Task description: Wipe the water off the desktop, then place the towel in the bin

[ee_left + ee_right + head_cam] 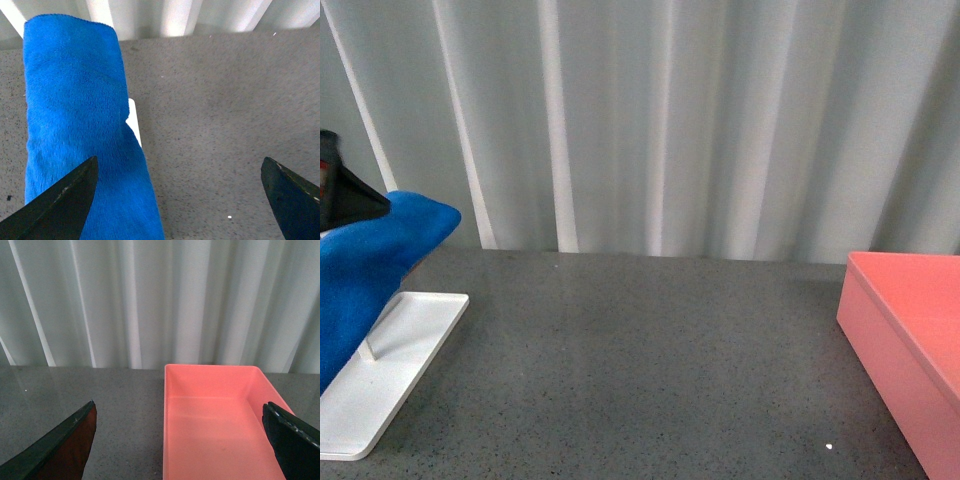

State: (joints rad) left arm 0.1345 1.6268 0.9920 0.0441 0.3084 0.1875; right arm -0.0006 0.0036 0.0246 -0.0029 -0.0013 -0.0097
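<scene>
The blue towel hangs draped at the far left, above a white rack base. In the left wrist view the towel runs lengthwise under one fingertip. My left gripper is open and empty above the dark grey speckled desktop, with the towel at its one side. The salmon-pink bin stands at the right on the desktop. My right gripper is open and empty, hovering over the near edge of the bin, which holds nothing.
A thin rod rises from the white base under the towel. A pale pleated curtain closes off the back of the desktop. A small bright speck lies on the desktop near the bin.
</scene>
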